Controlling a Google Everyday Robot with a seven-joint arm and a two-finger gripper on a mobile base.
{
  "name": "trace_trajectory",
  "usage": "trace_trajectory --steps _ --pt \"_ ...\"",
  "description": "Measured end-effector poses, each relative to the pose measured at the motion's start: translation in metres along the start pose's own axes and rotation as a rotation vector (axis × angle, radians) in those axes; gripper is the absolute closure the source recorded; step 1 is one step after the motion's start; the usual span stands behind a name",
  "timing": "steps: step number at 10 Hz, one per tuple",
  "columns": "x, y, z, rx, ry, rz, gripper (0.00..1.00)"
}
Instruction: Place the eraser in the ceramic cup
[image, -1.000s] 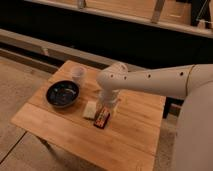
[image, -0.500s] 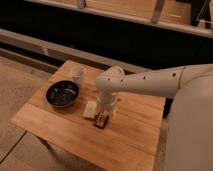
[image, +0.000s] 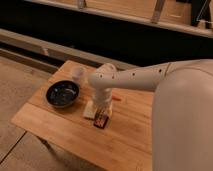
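Right now the gripper (image: 102, 110) hangs low over the wooden table (image: 55, 125), pointing down, w/ fingers wide apart and nothing visibly clamped. Eraser (image: 90, 110): small pale whitish block, flat on the wood just beside the gripper, on the dark bowl (image: 62, 93) side. Ceramic cup (image: 78, 73): small, pale, round, upright nr the table's far edge, just behind the bowl. A dark/orange packet (image: 101, 121) lies just in front of the gripper.
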Motion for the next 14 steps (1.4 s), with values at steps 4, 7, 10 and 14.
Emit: trace_trajectory --steps 4,7,10,14 --pt "-0.024 -0.017 -0.017 0.020 -0.031 0.046 0.35" --pt "-0.023 -0.017 -0.002 0.021 0.001 0.059 0.35" --pt "-0.023 -0.009 0.012 0.019 0.022 0.042 0.35" --pt "-0.023 -0.006 0.024 0.025 0.042 0.032 0.35"
